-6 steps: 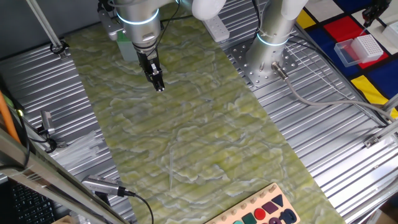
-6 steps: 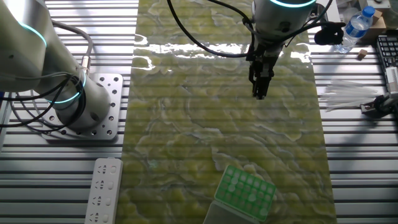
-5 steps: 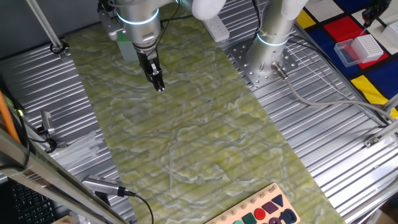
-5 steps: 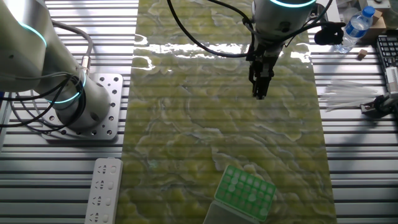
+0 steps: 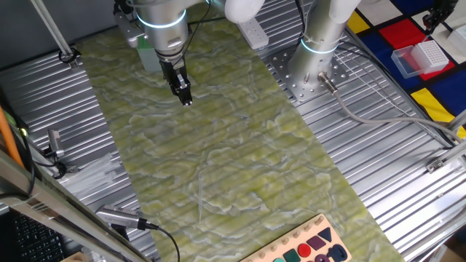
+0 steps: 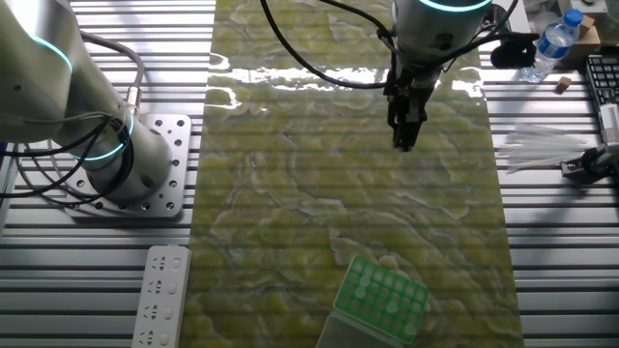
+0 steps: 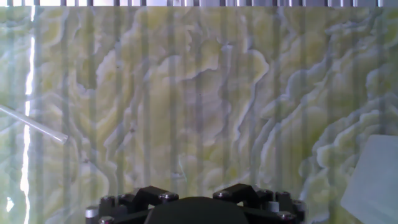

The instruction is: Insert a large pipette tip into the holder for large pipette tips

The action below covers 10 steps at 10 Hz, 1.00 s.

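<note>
The gripper [image 6: 404,143] hangs over the far part of the green marbled mat [image 6: 290,193], with bare mat all around it; its fingers are wide open, gripping nothing. A thin clear pipette tip [image 7: 34,127] lies at the hand view's left edge. The green-topped holder [image 6: 385,297] stands well apart. A white power strip [image 6: 160,295] lies off the mat.

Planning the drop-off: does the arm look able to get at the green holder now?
Probably yes: the holder stands alone on the mat, its top uncovered, with only bare mat between it and the tool.
</note>
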Available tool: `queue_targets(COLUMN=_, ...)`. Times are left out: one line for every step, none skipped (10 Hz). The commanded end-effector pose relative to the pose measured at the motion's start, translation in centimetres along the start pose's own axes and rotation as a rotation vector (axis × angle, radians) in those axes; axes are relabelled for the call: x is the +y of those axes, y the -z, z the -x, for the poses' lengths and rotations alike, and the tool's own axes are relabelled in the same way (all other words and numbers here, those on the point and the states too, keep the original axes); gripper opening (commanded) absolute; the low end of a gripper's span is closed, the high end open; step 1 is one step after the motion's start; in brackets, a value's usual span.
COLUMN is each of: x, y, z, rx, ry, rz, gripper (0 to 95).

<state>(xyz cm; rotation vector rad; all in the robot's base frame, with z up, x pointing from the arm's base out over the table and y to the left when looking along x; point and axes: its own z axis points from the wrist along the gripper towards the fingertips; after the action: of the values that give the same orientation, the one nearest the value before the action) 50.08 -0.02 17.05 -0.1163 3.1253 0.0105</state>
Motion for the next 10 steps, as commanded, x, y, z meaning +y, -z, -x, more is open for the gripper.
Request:
queue_targets(x=0.0, y=0.0, z=-0.1, rx=-0.035, ry=0.191, rz=0.017, gripper=0.0)
queue_targets(x=0.1, y=0.0, z=-0.1, rx=-0.034, ry=0.194, rz=0.018, gripper=0.0)
queue_targets(x=0.1, y=0.0, z=-0.1, rx=-0.033, ry=0.202, rz=0.021, gripper=0.0)
queue_targets(x=0.1, y=0.0, z=-0.1, rx=-0.033, ry=0.213, rz=0.022, gripper=0.0)
queue_targets(x=0.2, y=0.0, z=0.0, rx=-0.035, ry=0.235, rz=0.022, gripper=0.0)
queue_targets(x=0.3, y=-0.1, z=0.0, rx=-0.035, ry=0.249, rz=0.021, gripper=0.0)
queue_targets(x=0.9, y=-0.2, z=0.2, rx=-0.034, ry=0.283, rz=0.017, gripper=0.0)
queue_targets(x=1.4, y=-0.3, z=0.4, rx=-0.034, ry=0.298, rz=0.016, gripper=0.0)
queue_targets(x=2.5, y=-0.5, z=0.7, rx=-0.035, ry=0.302, rz=0.016, gripper=0.0)
queue_targets(x=4.0, y=-0.8, z=1.5, rx=-0.04, ry=0.353, rz=0.016, gripper=0.0)
